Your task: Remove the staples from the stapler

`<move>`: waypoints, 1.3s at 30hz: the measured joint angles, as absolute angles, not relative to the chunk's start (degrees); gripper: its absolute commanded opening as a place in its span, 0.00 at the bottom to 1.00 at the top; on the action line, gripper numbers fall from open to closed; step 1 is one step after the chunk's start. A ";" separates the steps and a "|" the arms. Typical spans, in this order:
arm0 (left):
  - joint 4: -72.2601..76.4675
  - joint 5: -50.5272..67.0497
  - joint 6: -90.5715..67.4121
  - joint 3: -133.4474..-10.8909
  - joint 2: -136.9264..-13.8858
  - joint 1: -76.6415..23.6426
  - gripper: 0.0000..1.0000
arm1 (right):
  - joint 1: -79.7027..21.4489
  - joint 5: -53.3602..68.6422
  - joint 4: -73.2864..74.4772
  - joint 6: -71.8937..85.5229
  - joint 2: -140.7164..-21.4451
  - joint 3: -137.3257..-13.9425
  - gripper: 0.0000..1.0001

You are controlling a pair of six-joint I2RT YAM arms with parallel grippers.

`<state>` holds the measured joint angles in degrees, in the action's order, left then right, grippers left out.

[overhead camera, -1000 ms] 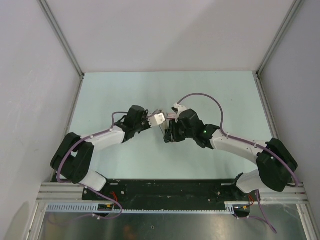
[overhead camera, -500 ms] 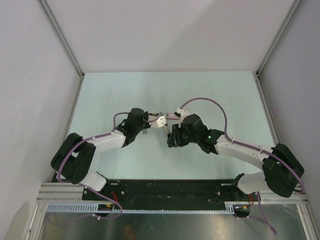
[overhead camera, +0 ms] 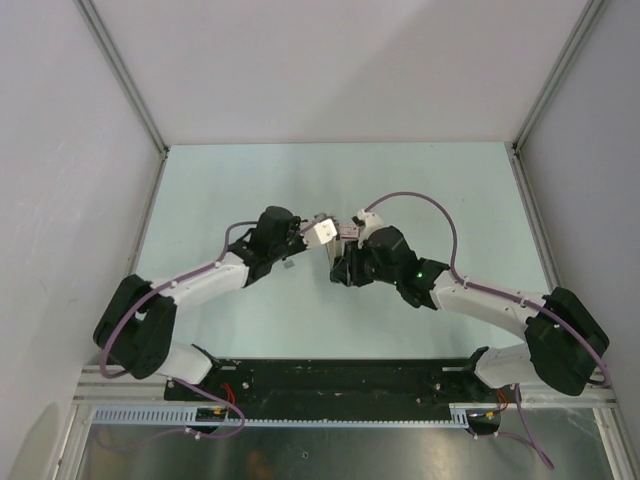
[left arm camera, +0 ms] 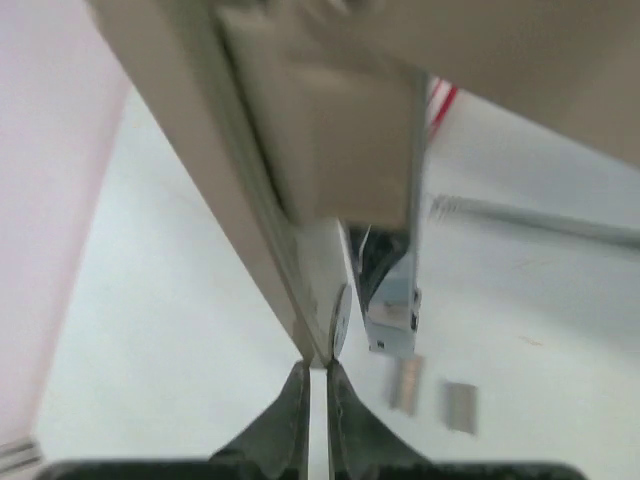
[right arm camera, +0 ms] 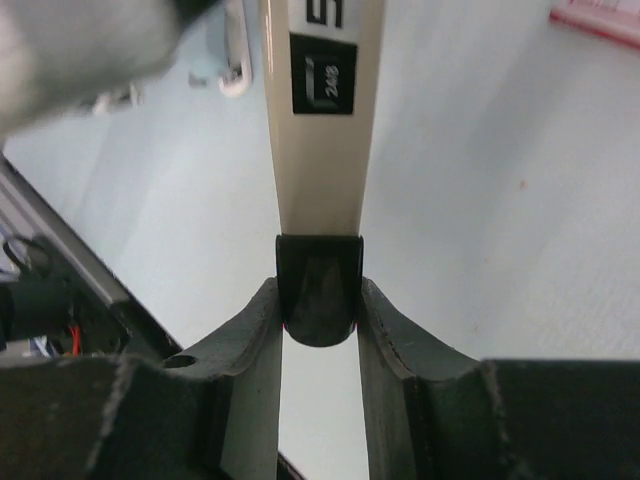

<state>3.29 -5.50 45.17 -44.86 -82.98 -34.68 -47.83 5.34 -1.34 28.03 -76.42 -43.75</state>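
Mid-unload, I reckon: the stapler (right arm camera: pixel 320 150) is up off the tabletop (left arm camera: pixel 180 300), spanned between both arms. My right end effector (right arm camera: pixel 318 300) is clamped snug on the stapler's black tail cap, with the cream body running away from the fingers. My left end effector (left arm camera: pixel 318 400) is pinched nearly closed on a thin edge of the cream upper shell at the stapler's other end. Under that shell the silvery magazine (left arm camera: pixel 395 305) hangs open, mouth down. Two short grey strips of staples (left arm camera: pixel 405 385) lie flat on the tabletop just below the stapler's metal end, apart from each other, so some look to be out. I can't tell if the magazine holds more because its channel is blurred. The next move likely calls for a firm right grip while the left tips the open end down gently, so any leftover strip slides out rather than jams.
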 measured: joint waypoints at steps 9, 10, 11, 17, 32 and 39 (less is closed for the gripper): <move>-9.61 12.43 31.05 -50.15 -76.58 -35.73 0.19 | -45.76 -1.30 -6.26 29.04 -83.68 -54.08 0.00; -10.39 13.67 30.00 -50.19 -76.44 -35.57 0.22 | -45.67 -1.37 -6.24 28.88 -85.10 -55.51 0.00; -11.00 14.41 29.47 -50.22 -76.42 -35.57 0.27 | -45.65 -1.50 -6.26 28.80 -86.19 -56.47 0.00; -15.62 19.42 23.83 -51.24 -76.42 -32.80 0.71 | -44.82 -1.67 -3.86 27.62 -94.50 -64.66 0.00; -17.93 28.99 13.98 -55.83 -72.60 -7.92 0.75 | -44.29 -7.66 17.74 22.02 -114.83 -89.91 0.00; -18.17 29.26 13.89 -55.83 -70.15 -7.35 0.74 | -45.12 -9.41 28.32 20.32 -121.97 -102.15 0.00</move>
<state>-18.17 29.26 13.89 -55.83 -70.15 -7.35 -45.12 -9.41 28.32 20.32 -121.97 -102.15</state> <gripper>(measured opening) 0.743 0.339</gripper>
